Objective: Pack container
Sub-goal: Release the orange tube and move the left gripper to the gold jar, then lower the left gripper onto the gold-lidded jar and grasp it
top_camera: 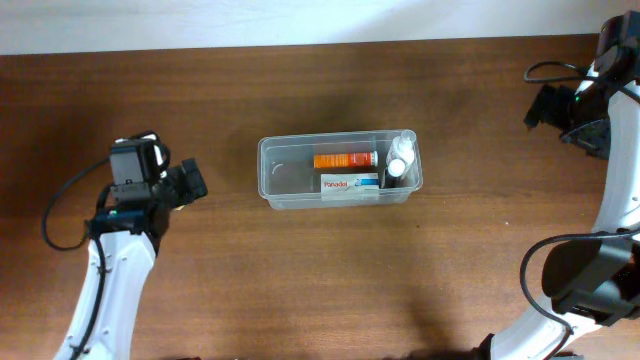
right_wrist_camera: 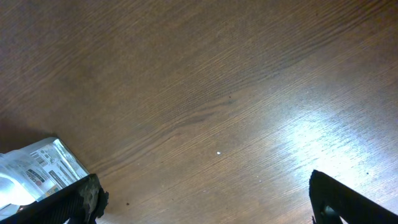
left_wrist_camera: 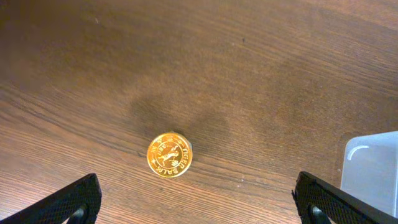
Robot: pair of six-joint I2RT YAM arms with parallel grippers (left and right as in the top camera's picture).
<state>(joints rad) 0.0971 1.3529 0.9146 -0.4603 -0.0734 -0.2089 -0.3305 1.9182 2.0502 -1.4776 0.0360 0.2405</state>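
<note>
Brown wood table; container mid-table w/ orange tube, Panadol box, white bottle inside. Left gripper spread wide by gold disc, gripping nothing. Right gripper spread wide too, far right, empty.

The table is dark brown wood with visible grain and a soft sheen, the container on it is smooth, clear, glossy plastic holding a printed card box and a glossy orange tube, and near the container lies a shiny gold metallic tin.
</note>
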